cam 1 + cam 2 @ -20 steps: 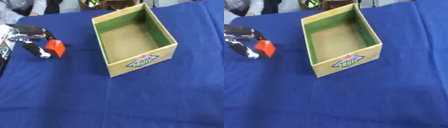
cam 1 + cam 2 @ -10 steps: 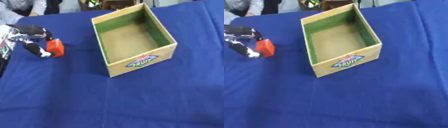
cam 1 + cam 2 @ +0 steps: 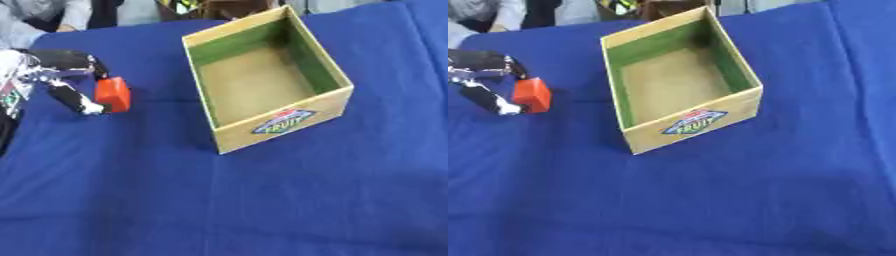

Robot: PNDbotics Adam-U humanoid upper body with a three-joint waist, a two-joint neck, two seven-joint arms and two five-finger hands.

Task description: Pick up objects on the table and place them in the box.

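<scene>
- One red block (image 3: 113,94), one wooden box (image 3: 285,118), one robot hand in view: the left hand (image 3: 52,75), entering from the left edge
- No view of the right hand in either eye
- Red block pinched between a black thumb (image 3: 73,98) below and black fingers (image 3: 83,62) curled over the top; fingers clamped on the block
- Block well to the left of the box, near the table's left side, close above the blue cloth; cannot tell whether touching the cloth or lifted just off it
- Box open-topped, set askew on the cloth, long axis running from near-left to far-right
- Inside of the box: green inner walls, plain brown floor, nothing lying in it
- Near outer wall of the box marked with a diamond label (image 3: 692,122) in blue, red and yellow, reading FRUIT
- Blue cloth (image 3: 262,200) spread over the whole table, lightly creased, bare across the near half
- Between the held block and the box only a strip of bare blue cloth; left wall of the box standing as the nearest barrier
- Along the far edge, beyond the table, parts of people in light clothing (image 3: 44,15) at the upper left, touching neither block nor box
</scene>
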